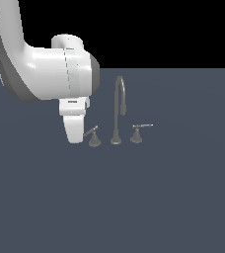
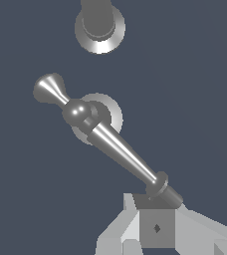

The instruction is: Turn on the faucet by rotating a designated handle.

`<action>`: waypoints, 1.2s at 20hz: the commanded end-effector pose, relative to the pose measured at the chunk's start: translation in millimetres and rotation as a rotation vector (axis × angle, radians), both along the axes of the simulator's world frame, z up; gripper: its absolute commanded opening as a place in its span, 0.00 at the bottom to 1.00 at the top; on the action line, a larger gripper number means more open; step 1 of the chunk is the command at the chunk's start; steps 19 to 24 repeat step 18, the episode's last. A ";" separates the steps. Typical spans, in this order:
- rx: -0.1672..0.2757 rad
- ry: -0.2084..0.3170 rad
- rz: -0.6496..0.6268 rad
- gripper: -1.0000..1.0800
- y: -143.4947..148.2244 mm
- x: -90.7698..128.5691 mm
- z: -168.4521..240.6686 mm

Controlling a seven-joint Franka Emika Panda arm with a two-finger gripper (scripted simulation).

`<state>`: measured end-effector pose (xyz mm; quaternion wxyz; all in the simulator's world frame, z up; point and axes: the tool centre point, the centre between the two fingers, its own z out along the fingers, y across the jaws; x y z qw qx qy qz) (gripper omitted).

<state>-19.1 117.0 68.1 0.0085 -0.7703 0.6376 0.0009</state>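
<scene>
Grey handle (image 2: 116, 149) lever tip meeting gripper (image 2: 158, 226); finger spread indeterminable. Engaging lever now; next, sweeping it sideways about its cone base.

glossy white arm (image 1: 50, 74), grey joints

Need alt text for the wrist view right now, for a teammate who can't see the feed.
Looking down on the grey lever handle, its long end meets the end effector at the frame's edge; whether the jaws grip it is unclear. The lever crosses a round cone base and ends in a flared knob. The spout base stands beyond, on a dark blue-grey surface.
</scene>
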 end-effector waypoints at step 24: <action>-0.014 0.010 -0.039 0.00 -89.8 12.6 -2.9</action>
